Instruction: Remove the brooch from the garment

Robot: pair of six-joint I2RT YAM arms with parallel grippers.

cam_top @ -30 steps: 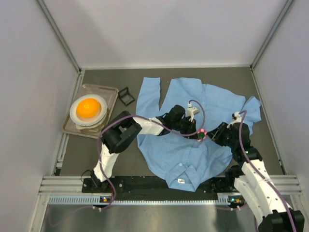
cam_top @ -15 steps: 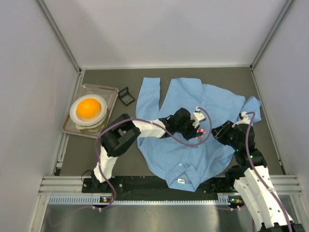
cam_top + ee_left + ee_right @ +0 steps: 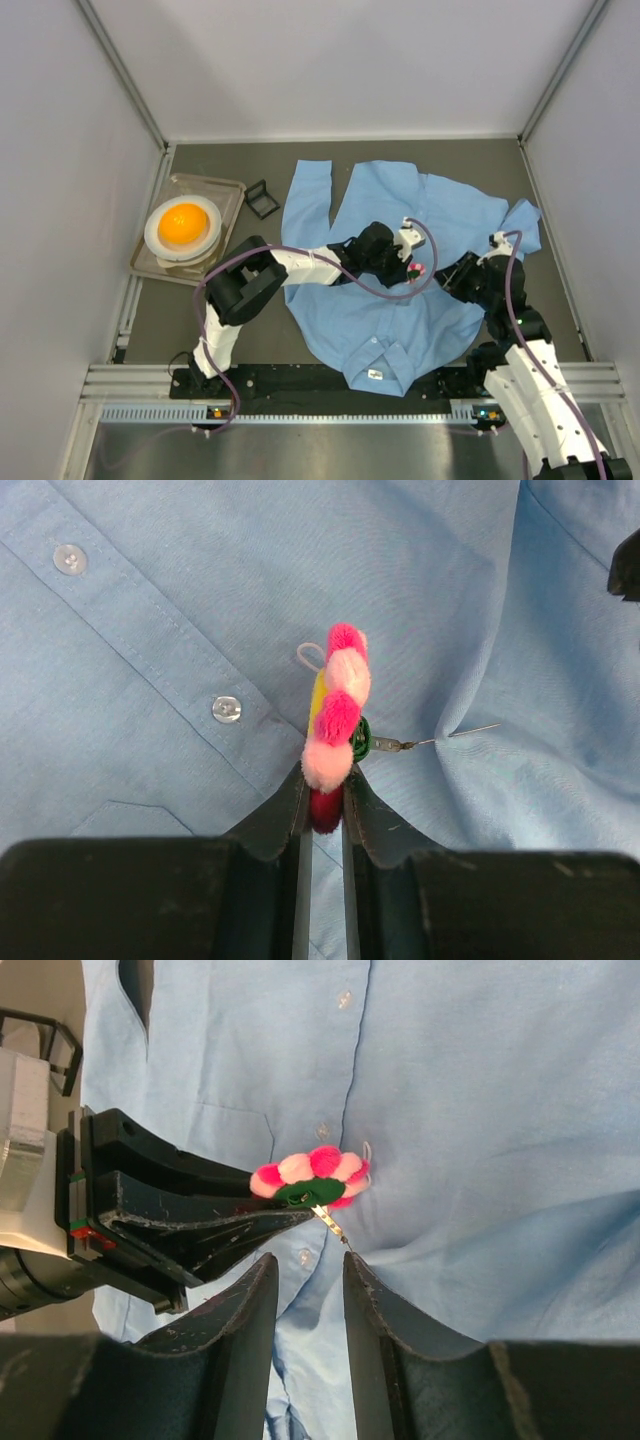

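Note:
The light blue garment [image 3: 380, 320] lies spread on the table, collar toward the arms. The brooch [image 3: 415, 268], pink and pale pompom petals with a green back, stands on edge above the button placket. My left gripper [image 3: 408, 262] is shut on its lower petals, as the left wrist view shows [image 3: 323, 780]. The brooch [image 3: 338, 710] has a thin metal pin [image 3: 450, 735] running right to a pucker in the cloth [image 3: 150, 630]. My right gripper [image 3: 308, 1260] is open, above the cloth to the right of the pin tip, touching nothing. The brooch [image 3: 310, 1172] sits over the shirt [image 3: 500, 1110].
A metal tray [image 3: 232, 190] at the left holds a white plate with an orange object [image 3: 184, 222]. A small black frame [image 3: 262, 198] lies beside it. Grey walls enclose the table on three sides.
My left arm has reached further right and its wrist has turned, holding the brooch. My right gripper has shifted slightly up and right. The brooch has stayed almost in place.

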